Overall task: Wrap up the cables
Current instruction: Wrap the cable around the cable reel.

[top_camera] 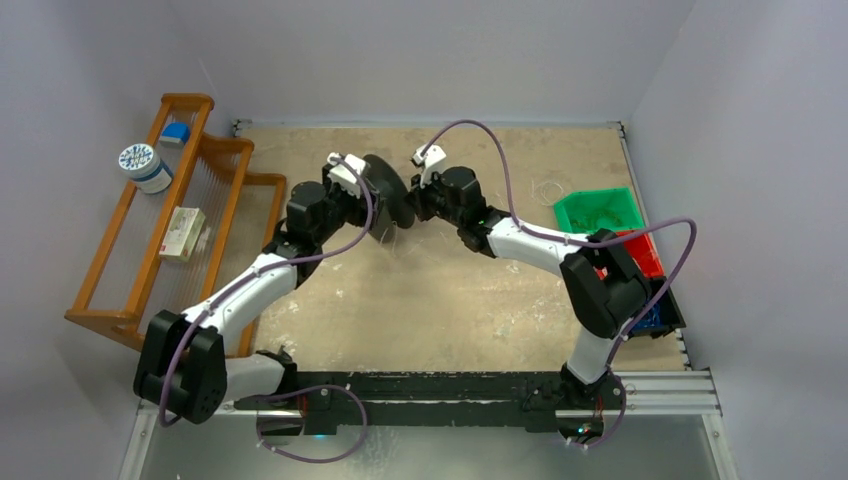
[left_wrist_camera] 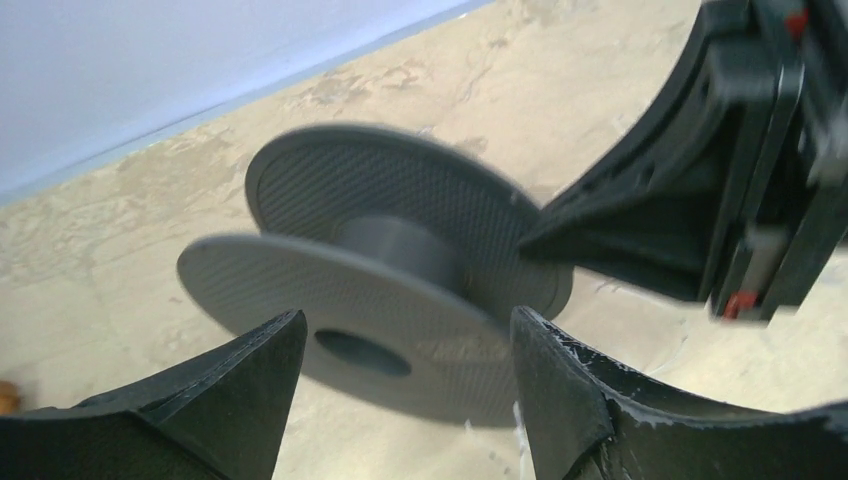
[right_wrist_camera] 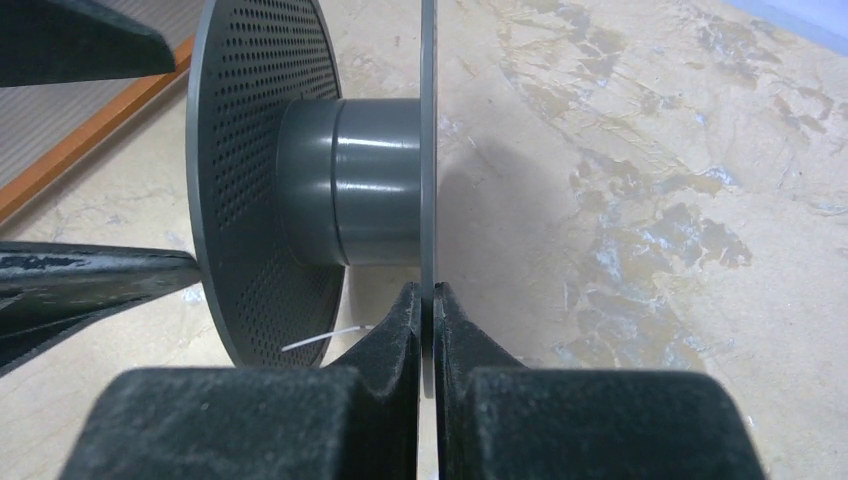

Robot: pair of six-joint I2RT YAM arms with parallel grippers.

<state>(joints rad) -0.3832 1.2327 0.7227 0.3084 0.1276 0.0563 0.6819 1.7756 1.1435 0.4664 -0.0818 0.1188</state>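
- thin whitish translucent cable (top_camera: 547, 190): loose loop on the tan table (top_camera: 450, 290), right of centre in top view, beside the green plastic bin (top_camera: 563, 208); a short end (right_wrist_camera: 325, 338) shows by the grey perforated plastic spool (right_wrist_camera: 370, 180)
- spool axis left-right in right wrist view; hub bare
- right gripper (right_wrist_camera: 428, 300) pinches a flange rim
- left gripper (left_wrist_camera: 405, 340) wide, no grip visible
- loop on the right arm's side

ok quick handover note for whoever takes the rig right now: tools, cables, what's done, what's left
right tool: shut on the rim of one flange of the grey spool.
left tool: open, fingers both at the outer face of the spool's other flange, not gripping.
cables: a loose loop on the table beside the green bin.
done: spool is gripped; its hub is bare.
left: bring the wire to the hub and wind all of it.
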